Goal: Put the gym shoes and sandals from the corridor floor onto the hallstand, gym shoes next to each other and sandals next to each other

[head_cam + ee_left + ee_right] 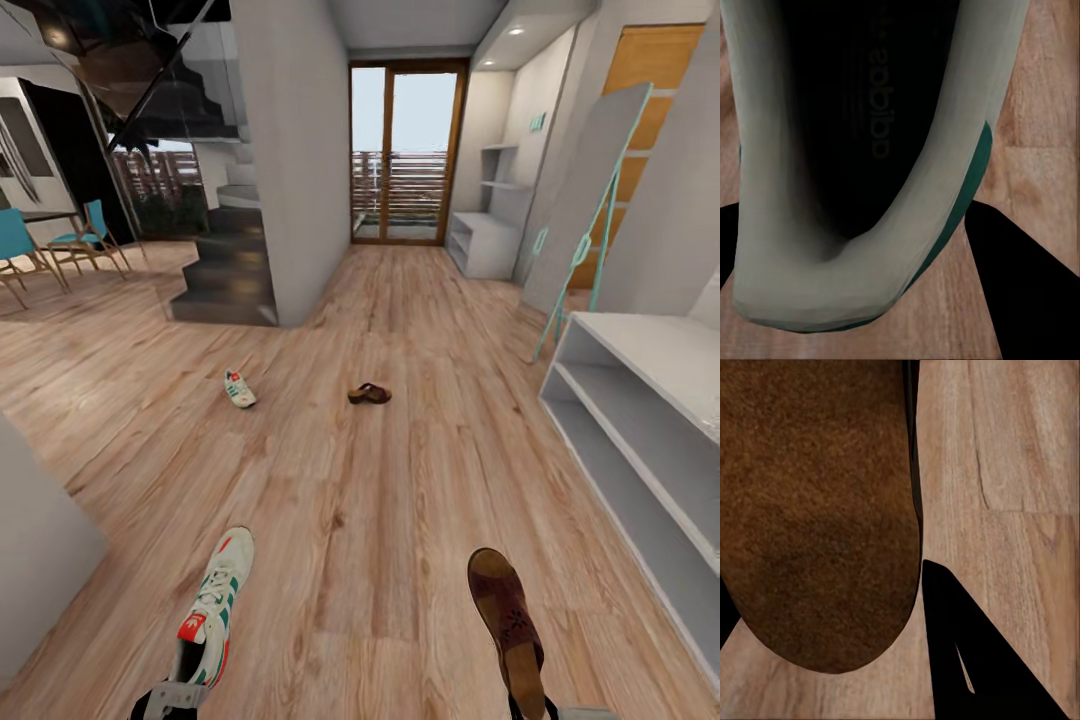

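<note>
1. Head view, grippers. The left gripper sits at the lower edge of the picture, closed on the heel of a white gym shoe whose toe points forward over the corridor floor. The right gripper is mostly cut off by the lower edge; a brown sandal rises from it, strap side up, and appears pinched at its heel.
2. Head view, count. Two gym shoes: one held, a second gym shoe lying on the floor farther ahead. Two sandals: one held, a second sandal on the floor, near that shoe but apart from it. A pale shelved unit stands at the right; another stands by the far glass door.
3. Left wrist view. The shoe's dark opening and pale collar lie between two black fingers.
4. Right wrist view. The sandal's brown surface touches a black finger.
</note>
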